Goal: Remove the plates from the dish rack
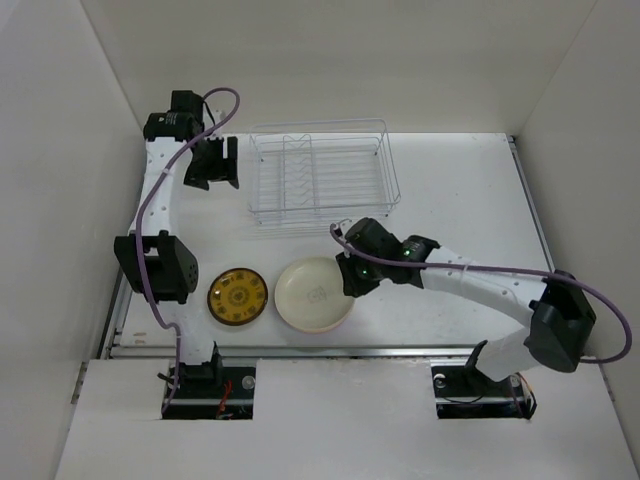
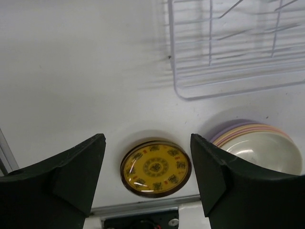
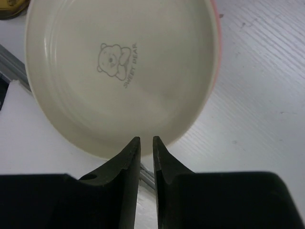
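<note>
We look down on the whole table [image 1: 470,200] from above; both wrist cameras share the cream plate [image 1: 313,293] toward 6 o'clock, left distant, right close.

- There was one rack [image 1: 322,172].
- There was one amber plate [image 1: 237,296].
- Three plain plates [image 1: 312,293] showed in one stack: cream, pink and lavender.

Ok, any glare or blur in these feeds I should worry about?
Top external: even light, soft shadows, nothing washed out. Left wrist: small glare spots on the amber plate, dish rack shadow stripes across the table, left end effector dark and soft. Right wrist: cream plate sharp, its bear print readable.
</note>
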Robot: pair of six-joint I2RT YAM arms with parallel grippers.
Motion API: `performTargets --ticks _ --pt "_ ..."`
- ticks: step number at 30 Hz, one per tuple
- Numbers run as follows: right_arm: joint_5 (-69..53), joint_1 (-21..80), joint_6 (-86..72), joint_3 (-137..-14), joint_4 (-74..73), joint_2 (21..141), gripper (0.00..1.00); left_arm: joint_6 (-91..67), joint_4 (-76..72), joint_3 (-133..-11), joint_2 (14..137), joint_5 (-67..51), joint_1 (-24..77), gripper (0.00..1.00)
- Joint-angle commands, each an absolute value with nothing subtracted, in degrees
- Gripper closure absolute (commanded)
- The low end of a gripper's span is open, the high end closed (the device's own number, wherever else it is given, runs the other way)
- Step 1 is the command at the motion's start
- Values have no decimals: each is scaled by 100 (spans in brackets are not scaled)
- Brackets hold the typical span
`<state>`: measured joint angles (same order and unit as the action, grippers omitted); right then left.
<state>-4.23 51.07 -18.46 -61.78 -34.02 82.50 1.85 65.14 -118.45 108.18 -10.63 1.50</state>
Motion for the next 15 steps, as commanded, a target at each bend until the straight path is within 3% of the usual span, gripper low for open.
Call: performTargets --ticks 1,8,15 --pt "-159 5325 -2293 -6293 -2479 8217 78 448 6803 -11453 10407 -1002 -34 31" --pt "131 5791 -2539 -6478 -2593 9131 83 510 6750 -10679 9923 -1002 -325 31" --pt "632 6135 -2917 -6311 -2663 9185 84 510 6636 -10047 9458 -949 -659 31"
